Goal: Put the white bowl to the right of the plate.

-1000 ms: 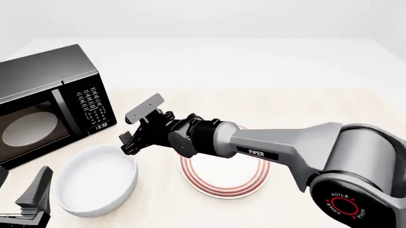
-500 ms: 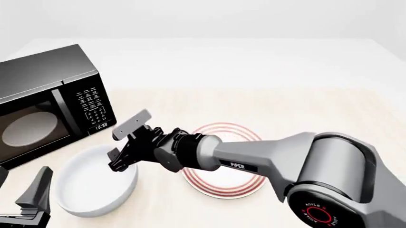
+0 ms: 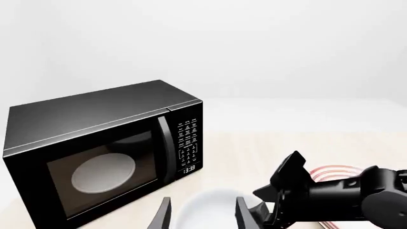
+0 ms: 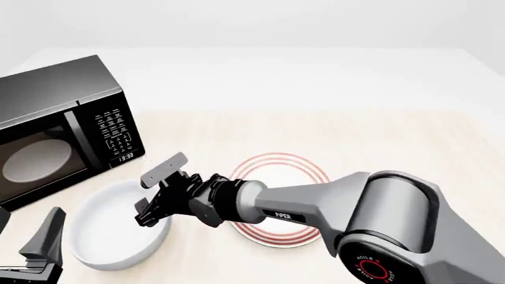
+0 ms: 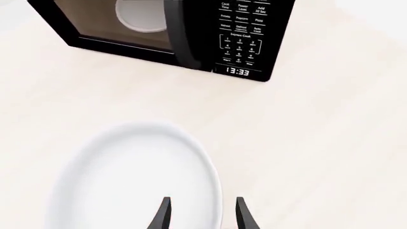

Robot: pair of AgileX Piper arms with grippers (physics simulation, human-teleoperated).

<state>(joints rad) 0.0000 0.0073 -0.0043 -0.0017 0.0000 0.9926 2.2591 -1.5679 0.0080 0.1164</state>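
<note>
The white bowl [image 4: 110,228] sits at the front left of the table, in front of the microwave. The red-ringed plate [image 4: 288,168] lies just to its right, partly under my right arm. My right gripper [image 4: 155,192] is open and straddles the bowl's right rim, one finger inside and one outside. In the right wrist view the bowl [image 5: 127,176] has its rim between the gripper's [image 5: 203,200] fingers. My left gripper [image 4: 39,248] is open and empty at the front left corner, beside the bowl. It [image 3: 202,202] faces the bowl [image 3: 210,210] and the plate [image 3: 330,171].
A black microwave [image 4: 59,127] stands at the back left, with a pale disc behind its window; it also shows in the left wrist view [image 3: 108,143] and the right wrist view [image 5: 190,33]. The bowl lies close to its front.
My right gripper has moved left and down from above the bowl's back right rim to the bowl's right rim, staying open. The left arm, bowl and plate have not moved.
</note>
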